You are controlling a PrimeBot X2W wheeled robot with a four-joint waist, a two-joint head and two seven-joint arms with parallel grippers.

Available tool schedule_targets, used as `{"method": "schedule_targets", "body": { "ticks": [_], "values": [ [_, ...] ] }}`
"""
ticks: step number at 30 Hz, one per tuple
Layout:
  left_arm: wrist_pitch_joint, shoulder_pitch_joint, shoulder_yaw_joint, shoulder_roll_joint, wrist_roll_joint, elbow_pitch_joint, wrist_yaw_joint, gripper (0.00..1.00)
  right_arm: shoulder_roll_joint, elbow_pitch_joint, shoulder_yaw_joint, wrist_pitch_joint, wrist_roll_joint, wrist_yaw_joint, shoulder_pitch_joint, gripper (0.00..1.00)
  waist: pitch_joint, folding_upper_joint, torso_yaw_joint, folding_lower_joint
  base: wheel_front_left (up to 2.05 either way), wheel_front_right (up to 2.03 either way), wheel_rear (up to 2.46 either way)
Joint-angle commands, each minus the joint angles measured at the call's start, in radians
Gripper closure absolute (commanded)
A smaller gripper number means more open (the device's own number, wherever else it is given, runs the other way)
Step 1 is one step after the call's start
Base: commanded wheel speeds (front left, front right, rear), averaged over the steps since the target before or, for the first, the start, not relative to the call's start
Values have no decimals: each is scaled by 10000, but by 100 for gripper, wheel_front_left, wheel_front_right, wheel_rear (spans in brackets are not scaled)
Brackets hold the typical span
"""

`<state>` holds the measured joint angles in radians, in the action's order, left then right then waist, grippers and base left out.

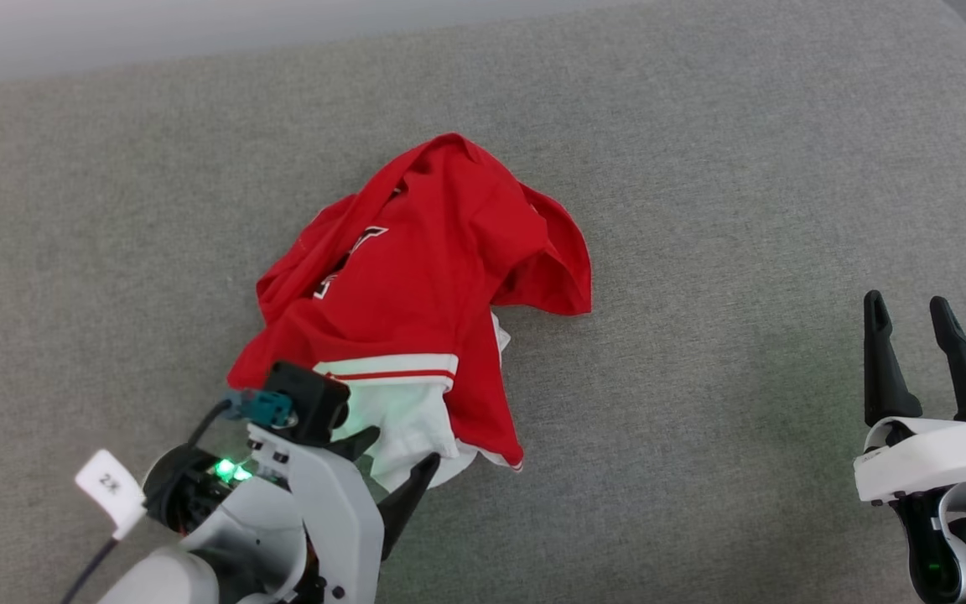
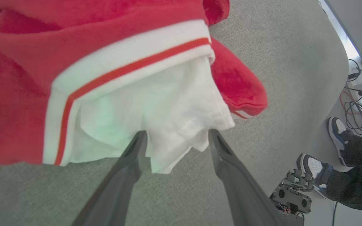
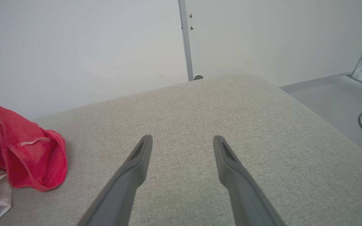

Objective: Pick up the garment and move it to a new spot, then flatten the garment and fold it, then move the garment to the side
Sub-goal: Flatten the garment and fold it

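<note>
White tag [image 1: 110, 485]: "2", rest unclear

Spread wide at the garment's [image 2: 14, 103] white sleeve [image 2: 156, 103] hem: left gripper [image 2: 177, 133]. Under the garment, grey cushion [image 2: 278, 56]. Right of the garment, past the cushion edge: person's sneakers [image 2: 313, 166], tangled cables [image 2: 360, 106].

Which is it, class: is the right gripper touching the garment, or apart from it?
Apart. The head view shows bare grey cushion between the right gripper and the garment.
</note>
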<state>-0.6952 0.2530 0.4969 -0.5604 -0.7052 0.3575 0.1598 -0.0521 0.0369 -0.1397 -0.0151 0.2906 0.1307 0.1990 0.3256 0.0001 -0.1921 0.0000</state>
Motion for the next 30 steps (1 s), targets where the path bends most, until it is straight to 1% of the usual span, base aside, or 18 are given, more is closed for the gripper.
{"method": "schedule_targets", "body": {
  "ticks": [1,6,7,8,9,14,22,26,30],
  "values": [
    [25,85,49,-12,151,-74,45,0,29,20,31,-48,24,1,76,0,-5,-1,-1,0,0,0,0],
    [164,164,215,130,241,-442,-43,0,28,91,46,-47,36,1,133,0,-36,-1,28,0,0,0,0],
    [242,193,193,183,207,-496,-63,50,28,93,42,-46,19,1,141,0,-42,-1,36,0,0,0,0],
    [333,245,168,218,195,-544,-116,90,28,93,47,-42,0,1,145,0,-46,-1,40,0,0,0,0],
    [426,272,144,249,206,-598,-123,100,28,96,42,-40,-7,1,140,0,-56,-1,52,0,0,0,0],
    [640,348,55,180,194,-765,-269,100,27,96,-8,-3,-45,1,63,0,-138,-1,126,0,0,0,0],
    [823,162,-436,-132,97,-533,-34,100,28,134,-164,119,-191,1,-197,0,-574,-1,353,0,0,0,0],
    [937,-23,-909,-437,-15,-295,166,100,26,35,-274,246,-302,1,-408,0,-904,-1,587,0,0,0,0],
    [1038,-168,-1441,-869,-29,-79,342,100,25,-97,-380,424,-426,1,-648,0,-1235,-1,920,0,0,0,0]
  ]
}}
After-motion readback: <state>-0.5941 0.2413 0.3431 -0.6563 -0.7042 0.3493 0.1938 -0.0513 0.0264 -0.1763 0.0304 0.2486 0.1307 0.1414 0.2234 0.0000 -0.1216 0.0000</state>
